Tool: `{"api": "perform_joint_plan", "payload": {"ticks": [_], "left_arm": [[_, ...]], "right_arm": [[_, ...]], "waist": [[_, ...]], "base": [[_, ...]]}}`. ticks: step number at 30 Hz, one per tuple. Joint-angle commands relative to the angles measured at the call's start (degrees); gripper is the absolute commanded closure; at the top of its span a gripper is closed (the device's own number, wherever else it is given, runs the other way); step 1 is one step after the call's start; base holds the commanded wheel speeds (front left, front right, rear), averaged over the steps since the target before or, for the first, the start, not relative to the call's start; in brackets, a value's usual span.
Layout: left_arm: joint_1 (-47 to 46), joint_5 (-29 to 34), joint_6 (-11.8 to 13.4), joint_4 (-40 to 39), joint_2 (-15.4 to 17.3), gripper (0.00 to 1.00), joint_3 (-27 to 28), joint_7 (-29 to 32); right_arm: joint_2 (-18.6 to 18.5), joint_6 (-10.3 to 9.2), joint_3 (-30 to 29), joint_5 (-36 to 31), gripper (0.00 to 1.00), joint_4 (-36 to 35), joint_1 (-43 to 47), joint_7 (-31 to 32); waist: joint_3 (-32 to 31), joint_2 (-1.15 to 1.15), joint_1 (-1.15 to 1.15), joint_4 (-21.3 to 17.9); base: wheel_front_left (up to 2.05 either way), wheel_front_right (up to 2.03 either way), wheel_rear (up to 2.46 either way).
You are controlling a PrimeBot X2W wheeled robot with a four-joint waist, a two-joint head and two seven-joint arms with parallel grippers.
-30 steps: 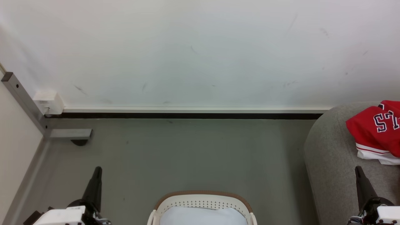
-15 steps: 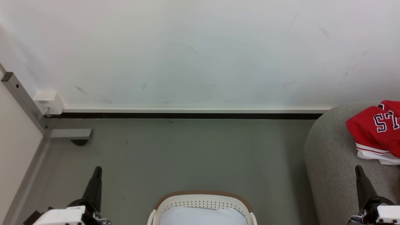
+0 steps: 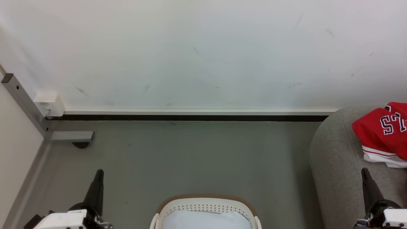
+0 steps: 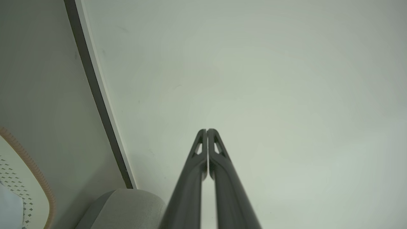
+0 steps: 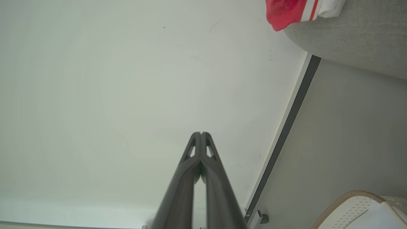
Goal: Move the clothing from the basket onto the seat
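Clothing (image 3: 378, 135) on seat (image 3: 334, 168), apart from right jaws

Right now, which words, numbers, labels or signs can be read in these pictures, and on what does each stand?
"LS", roughly: navy, white-outlined characters on the red jersey lying on the sofa; cut by the picture's edge, so uncertain.
Small marking on the white wall box: too small to read.
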Motion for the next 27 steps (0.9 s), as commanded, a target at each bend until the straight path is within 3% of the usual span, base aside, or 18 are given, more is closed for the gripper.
{"api": "perform_joint_plan", "payload": {"ticks": [1, 27], "left_arm": [[-0.33, -0.71, -0.22, -0.13, 0.44, 1.0, 0.14, 0.29], [-0.33, -0.72, -0.22, -0.14, 0.44, 1.0, 0.12, 0.28]], "right_arm": [[0.01, -0.12, -0.25, -0.01, 1.0, -0.33, -0.39, 0.23], [0.02, -0.12, -0.25, -0.02, 1.0, -0.33, -0.38, 0.23]], "waist": [[0.0, 0.0, 0.0, 0.0], [0.0, 0.0, 0.0, 0.0]], "base": [[0.0, 0.0, 0.0], [0.0, 0.0, 0.0]]}}
